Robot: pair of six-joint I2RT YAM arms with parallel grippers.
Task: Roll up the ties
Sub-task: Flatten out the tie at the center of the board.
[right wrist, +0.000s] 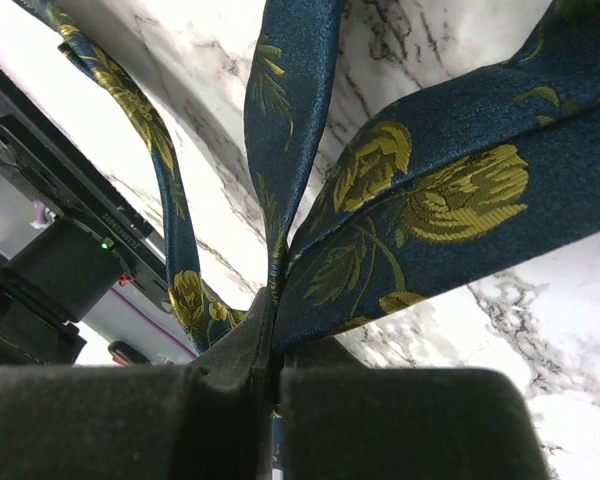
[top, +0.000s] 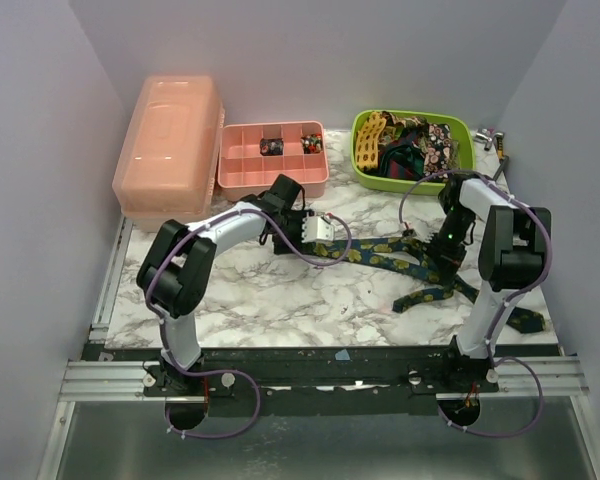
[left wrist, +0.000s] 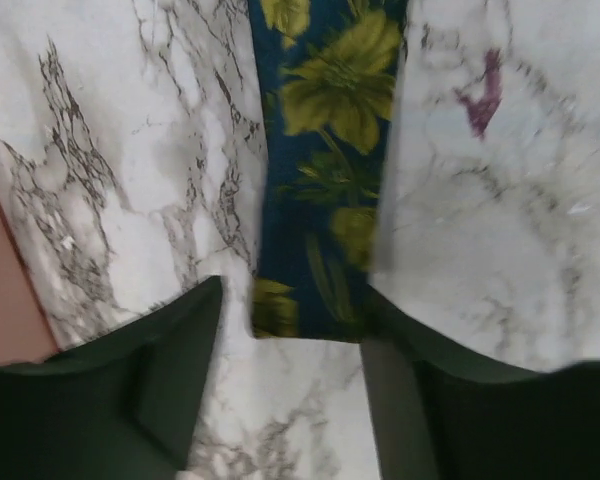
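A dark navy tie [top: 385,258] with yellow-green flowers lies across the marble table [top: 280,300]. Its folded middle points left and its other part trails to the front right. My left gripper [top: 316,240] is open just above that folded middle. In the left wrist view the tie's fold [left wrist: 325,200] lies flat at the gap between the two dark fingers [left wrist: 170,380], gripper [left wrist: 290,370]. My right gripper [top: 445,262] is shut on a folded part of the same tie [right wrist: 430,200] and lifts it off the table, gripper [right wrist: 275,345].
A green bin [top: 464,135] at the back right holds several more ties. A pink compartment tray [top: 242,170] at the back middle holds rolled ties [top: 273,146]. A pink lidded box [top: 170,145] stands at the back left. Small objects [top: 492,137] lie beside the bin.
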